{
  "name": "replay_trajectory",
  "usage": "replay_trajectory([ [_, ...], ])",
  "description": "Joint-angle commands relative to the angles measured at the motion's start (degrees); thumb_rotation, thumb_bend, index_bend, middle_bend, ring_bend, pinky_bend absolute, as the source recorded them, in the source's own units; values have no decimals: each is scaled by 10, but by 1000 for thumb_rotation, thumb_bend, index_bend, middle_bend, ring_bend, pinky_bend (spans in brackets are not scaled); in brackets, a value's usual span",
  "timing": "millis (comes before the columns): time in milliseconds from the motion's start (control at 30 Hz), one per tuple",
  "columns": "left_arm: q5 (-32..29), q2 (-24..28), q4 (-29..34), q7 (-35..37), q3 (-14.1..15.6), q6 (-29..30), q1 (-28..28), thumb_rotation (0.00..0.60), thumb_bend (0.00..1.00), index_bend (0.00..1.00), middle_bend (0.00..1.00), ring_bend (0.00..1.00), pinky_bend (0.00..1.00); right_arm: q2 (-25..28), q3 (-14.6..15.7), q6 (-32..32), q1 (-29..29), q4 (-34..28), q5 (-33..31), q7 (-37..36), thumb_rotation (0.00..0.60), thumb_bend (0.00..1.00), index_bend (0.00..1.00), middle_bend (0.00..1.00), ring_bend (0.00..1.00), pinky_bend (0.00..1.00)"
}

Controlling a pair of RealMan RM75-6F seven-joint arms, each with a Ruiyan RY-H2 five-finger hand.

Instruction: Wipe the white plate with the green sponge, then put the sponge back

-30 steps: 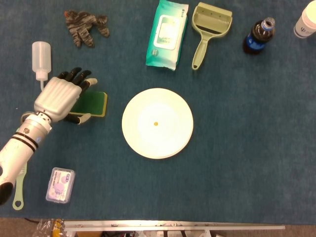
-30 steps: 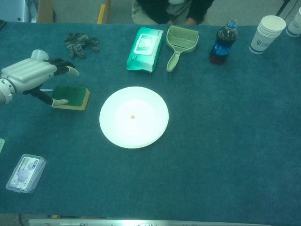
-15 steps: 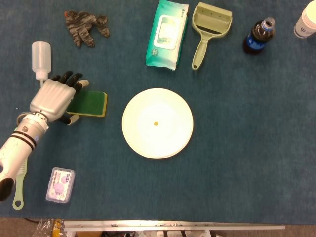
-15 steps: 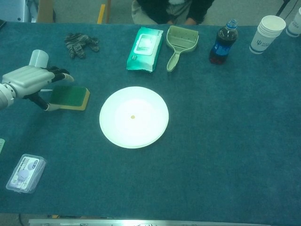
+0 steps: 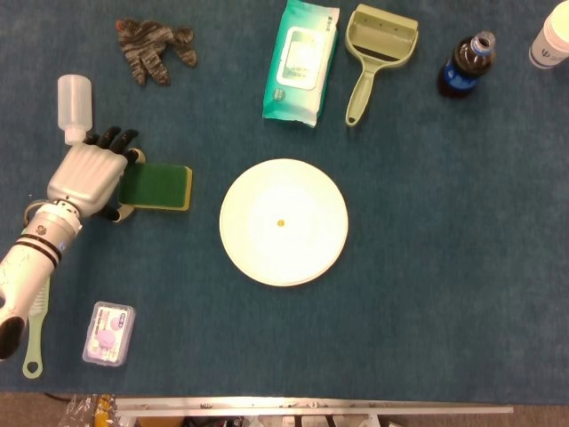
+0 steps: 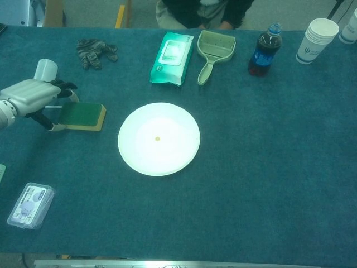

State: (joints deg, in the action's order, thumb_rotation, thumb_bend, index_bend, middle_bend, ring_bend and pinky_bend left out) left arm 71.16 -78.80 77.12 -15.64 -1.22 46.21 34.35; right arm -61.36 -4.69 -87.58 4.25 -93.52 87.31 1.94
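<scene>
The white plate (image 5: 267, 253) (image 6: 167, 159) lies flat mid-table with a small yellowish speck at its centre. Left of it the green sponge (image 5: 160, 186) (image 6: 85, 114), with its yellow underside, rests on the blue cloth. My left hand (image 5: 89, 175) (image 6: 30, 96) is at the sponge's left end. Its fingers are spread, the dark fingertips lie beside the sponge's far left corner and the thumb sits by the near left corner. It holds nothing. My right hand shows in neither view.
A white squeeze bottle (image 5: 74, 105) lies just behind my left hand. At the back lie a glove (image 5: 153, 44), a wipes pack (image 5: 300, 60), a green scoop (image 5: 373, 49), a cola bottle (image 5: 465, 64) and paper cups (image 6: 312, 40). A small plastic case (image 5: 108, 333) sits front left.
My left hand has drawn back to the left, off the top of the sponge. The sponge stays where it lay, and more of its green face shows.
</scene>
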Motion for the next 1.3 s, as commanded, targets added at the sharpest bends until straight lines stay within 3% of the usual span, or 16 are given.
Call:
replay_trajectory([
  [33, 0, -2, -2, 1, 1, 0, 1, 512, 232, 295, 73, 44, 170, 0, 0, -1, -1, 0, 0, -1, 600, 184, 340, 400, 269, 313],
  [300, 1, 10, 12, 0, -3, 10, 4, 568, 233, 387, 135, 57, 170, -1, 0, -2, -1, 3, 1, -4, 600, 184, 340, 400, 269, 313],
  [567, -17, 60, 90, -59, -2, 19, 12, 569, 233, 389, 146, 61, 170, -5, -1, 2, 3, 7, 3, -9, 600, 184, 340, 400, 269, 313],
  [933, -68, 110, 232, -216, 0, 59, 35, 522, 237, 411, 175, 73, 170, -14, -1, 12, 10, 22, 6, -26, 600, 184, 340, 400, 269, 313],
  [1300, -146, 84, 310, -361, 8, 97, 73, 485, 237, 414, 178, 75, 170, -16, -1, 15, 15, 38, 9, -47, 600, 184, 340, 400, 269, 313],
])
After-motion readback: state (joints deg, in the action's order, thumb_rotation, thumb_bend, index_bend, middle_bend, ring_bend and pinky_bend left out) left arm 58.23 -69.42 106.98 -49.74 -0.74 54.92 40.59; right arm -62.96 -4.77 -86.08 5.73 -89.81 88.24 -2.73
